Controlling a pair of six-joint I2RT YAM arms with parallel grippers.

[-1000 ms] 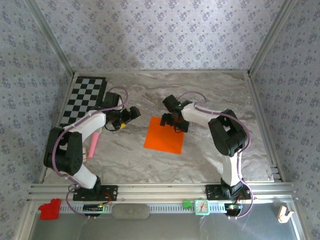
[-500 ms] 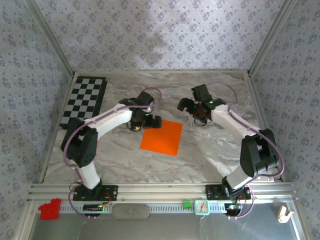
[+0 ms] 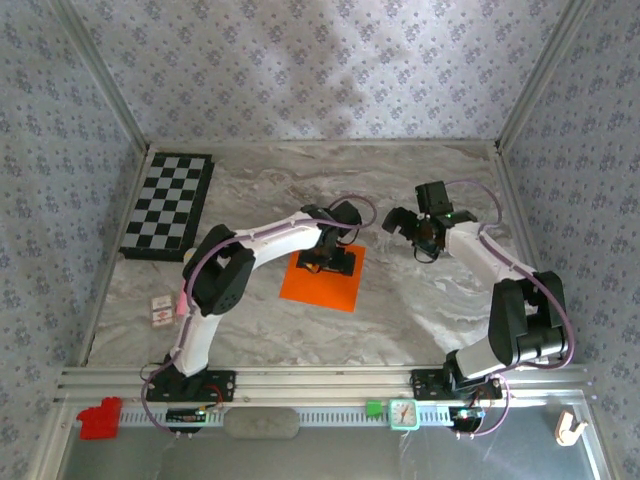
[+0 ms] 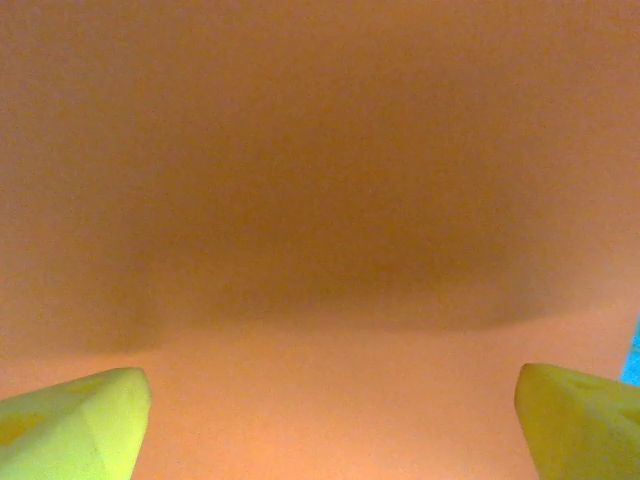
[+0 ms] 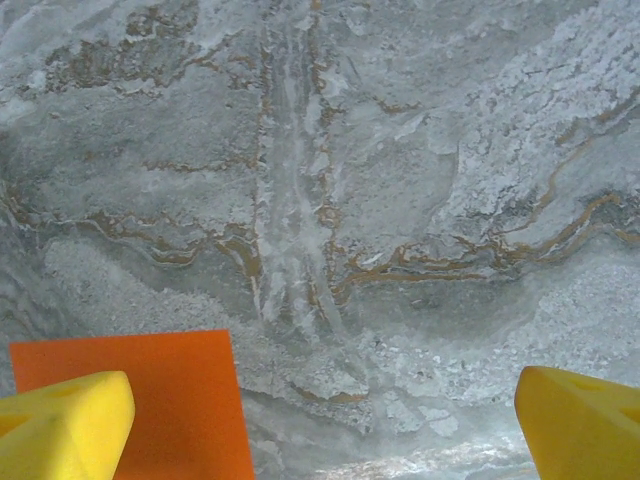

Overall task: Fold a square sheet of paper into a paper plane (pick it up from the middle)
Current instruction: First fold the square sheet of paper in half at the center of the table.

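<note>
Orange paper (image 3: 320, 290) lies flat directly under the left fingers (image 4: 70, 425), spread wide and nearer than the right fingers (image 5: 60, 425), which hang released off to its right.

The square sheet of paper (image 3: 316, 290) was plain bright orange on a grey marble table (image 3: 400, 320) veined brown. At ten o'clock lay a black-and-white checkerboard (image 3: 168, 205). The finger pads (image 5: 60, 425) were yellow.
</note>
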